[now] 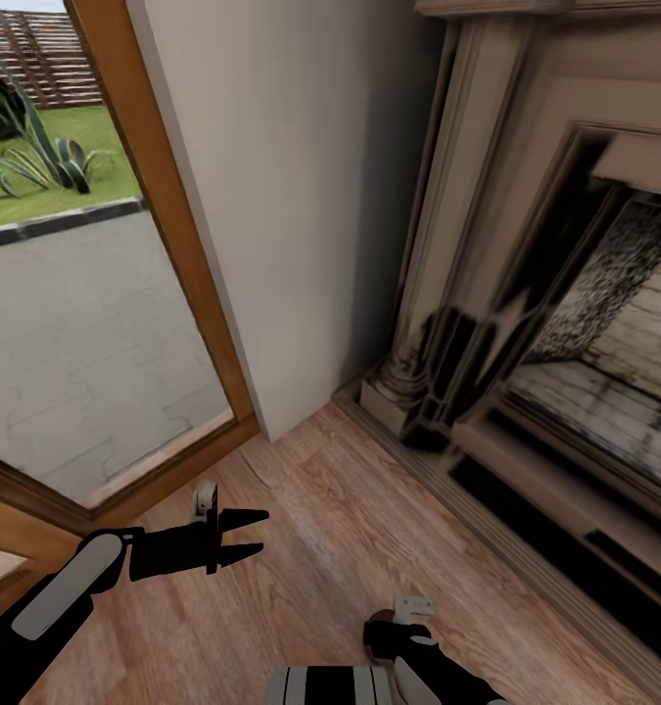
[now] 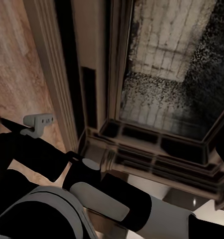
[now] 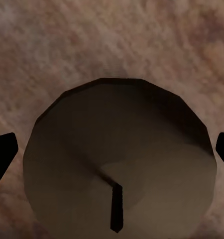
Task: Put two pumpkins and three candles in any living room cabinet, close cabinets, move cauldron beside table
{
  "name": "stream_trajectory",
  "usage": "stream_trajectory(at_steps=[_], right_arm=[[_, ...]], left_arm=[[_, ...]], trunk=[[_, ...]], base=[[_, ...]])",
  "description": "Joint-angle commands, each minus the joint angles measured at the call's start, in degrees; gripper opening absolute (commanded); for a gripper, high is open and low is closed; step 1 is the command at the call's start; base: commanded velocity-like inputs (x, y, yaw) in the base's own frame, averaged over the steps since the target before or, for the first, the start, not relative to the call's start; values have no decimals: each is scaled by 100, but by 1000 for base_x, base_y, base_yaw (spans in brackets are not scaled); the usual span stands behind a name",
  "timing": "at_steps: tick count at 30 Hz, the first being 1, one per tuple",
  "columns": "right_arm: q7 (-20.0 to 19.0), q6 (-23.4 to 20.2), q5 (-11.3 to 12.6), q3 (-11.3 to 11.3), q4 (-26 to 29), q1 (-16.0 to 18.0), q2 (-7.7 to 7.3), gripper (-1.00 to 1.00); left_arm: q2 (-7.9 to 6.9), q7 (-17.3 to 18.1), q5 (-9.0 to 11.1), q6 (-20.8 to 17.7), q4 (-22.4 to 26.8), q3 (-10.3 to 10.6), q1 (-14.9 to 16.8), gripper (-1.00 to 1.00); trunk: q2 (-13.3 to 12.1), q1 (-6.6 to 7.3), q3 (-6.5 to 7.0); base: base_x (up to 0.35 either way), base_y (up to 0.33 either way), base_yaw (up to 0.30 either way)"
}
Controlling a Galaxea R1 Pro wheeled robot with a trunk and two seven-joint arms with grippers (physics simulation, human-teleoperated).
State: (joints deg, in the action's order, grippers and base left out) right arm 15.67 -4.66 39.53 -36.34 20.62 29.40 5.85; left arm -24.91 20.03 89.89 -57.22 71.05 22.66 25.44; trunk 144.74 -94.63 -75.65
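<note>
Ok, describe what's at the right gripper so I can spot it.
Near the fireplace, over the wood floor, look between the right gripper's fingertips. The candle is a stubby grey-beige cylinder; its plain round top and dark wick stand out against the boards.

Head camera high, tilted down over wood floor (image 1: 350, 548), facing wall corner between window (image 1: 85, 323) and fireplace (image 1: 565, 323); left wrist camera faces same fireplace (image 2: 167, 89) past right arm (image 2: 92, 194); right wrist camera close above candle (image 3: 117, 169), floor behind it
</note>
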Motion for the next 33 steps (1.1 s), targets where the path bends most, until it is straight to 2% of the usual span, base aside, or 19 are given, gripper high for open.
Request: stream_trajectory(at_steps=[1,33], right_arm=[[48,-26,28,-48,12,4,-5,100],[67,-110,67,-40,-5,4,-3,100]], left_arm=[[-5,51,-31,0,-3,11,5,100],[-5,51,-30,0,-3,11,5,100]], trunk=[[3,-1,-27],[3,-1,-27]], base=[[0,0,0],[0,0,0]])
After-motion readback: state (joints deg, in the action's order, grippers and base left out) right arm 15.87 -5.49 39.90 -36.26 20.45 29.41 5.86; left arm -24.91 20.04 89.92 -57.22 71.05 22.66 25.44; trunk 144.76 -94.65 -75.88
